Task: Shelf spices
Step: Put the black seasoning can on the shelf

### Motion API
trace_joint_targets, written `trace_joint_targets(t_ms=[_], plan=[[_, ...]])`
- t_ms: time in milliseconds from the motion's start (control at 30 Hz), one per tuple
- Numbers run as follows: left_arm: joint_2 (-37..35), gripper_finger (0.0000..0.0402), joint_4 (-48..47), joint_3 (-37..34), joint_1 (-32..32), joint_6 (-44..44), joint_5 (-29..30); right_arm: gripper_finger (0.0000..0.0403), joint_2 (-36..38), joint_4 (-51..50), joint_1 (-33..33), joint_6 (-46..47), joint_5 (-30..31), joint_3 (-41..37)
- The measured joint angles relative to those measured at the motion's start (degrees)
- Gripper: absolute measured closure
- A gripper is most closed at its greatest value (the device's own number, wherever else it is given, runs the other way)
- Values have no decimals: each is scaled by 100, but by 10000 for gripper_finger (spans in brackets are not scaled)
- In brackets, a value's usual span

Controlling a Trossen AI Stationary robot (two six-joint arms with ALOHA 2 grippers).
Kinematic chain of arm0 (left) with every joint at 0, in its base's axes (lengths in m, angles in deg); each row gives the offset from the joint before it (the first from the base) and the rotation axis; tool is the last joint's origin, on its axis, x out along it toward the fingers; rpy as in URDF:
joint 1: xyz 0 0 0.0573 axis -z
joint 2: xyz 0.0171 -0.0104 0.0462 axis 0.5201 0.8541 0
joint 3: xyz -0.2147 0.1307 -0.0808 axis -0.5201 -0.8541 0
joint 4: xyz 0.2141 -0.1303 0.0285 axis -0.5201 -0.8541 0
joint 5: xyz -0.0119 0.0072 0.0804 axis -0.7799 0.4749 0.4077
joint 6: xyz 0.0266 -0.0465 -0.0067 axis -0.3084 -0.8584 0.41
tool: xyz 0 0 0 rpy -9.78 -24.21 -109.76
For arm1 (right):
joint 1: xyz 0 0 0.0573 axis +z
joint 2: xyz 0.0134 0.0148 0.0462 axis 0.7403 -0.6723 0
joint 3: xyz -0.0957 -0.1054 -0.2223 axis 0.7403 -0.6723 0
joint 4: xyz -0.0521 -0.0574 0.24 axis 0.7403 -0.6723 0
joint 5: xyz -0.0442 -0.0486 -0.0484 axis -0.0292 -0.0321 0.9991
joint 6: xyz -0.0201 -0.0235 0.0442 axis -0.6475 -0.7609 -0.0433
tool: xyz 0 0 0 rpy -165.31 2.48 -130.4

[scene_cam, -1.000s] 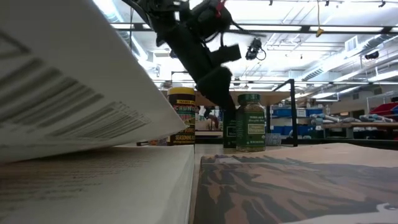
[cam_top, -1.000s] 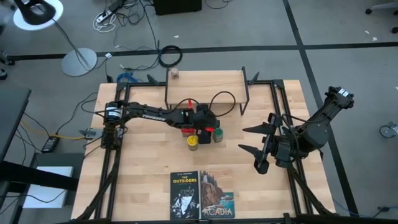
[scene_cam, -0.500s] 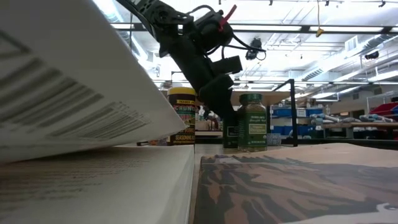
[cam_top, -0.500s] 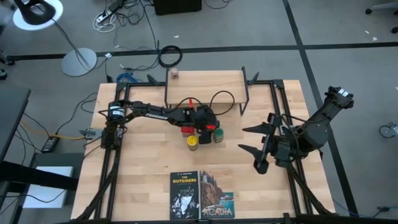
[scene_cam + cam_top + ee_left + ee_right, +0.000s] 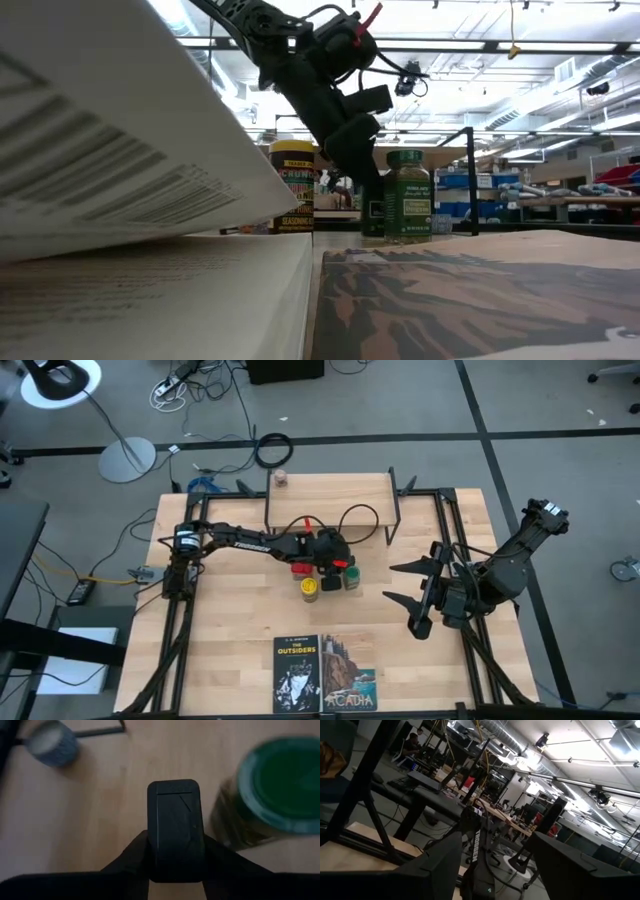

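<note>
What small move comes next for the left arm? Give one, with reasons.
Probably lift straight up once the hold is sure: the left gripper sits over the dark grey tin, and the green-lidded jar stands close beside it, so a sideways pull might topple it. The right gripper waits at the table's right.

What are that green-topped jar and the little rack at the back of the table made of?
The green-lidded jar looks like clear glass or plastic: dark contents show through the wall above a paper label, and its lid seems smooth matte plastic. The shelf has a pale board with faint grain, probably wood, on thin black legs that look like painted metal. The left gripper is down among the spices.
</note>
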Motion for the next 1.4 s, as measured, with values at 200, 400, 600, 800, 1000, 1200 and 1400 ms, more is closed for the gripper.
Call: trace_joint_targets(t_ms=[200,400,600,800,1000,1200,1400], plan=[[-31,280,-855,705,77,6,369,165,0,-6,0,-2,2,0],[-31,280,-1658,1440,220,285,591,165,-1,-7,0,0,2,0],[-41,280,-2571,2299,255,600,772,165,-2,-11,2,2,2,0],[-44,280,-3446,3098,-25,752,711,165,-2,-18,9,149,2,0],[-43,280,-4181,3837,-420,1229,507,165,-2,-36,10,164,2,0],[-44,280,-4649,4281,-1357,1568,177,165,-2,-191,11,229,0,0],[-43,280,-4591,4352,-2360,1928,-830,165,-4,-359,11,238,-1,0]])
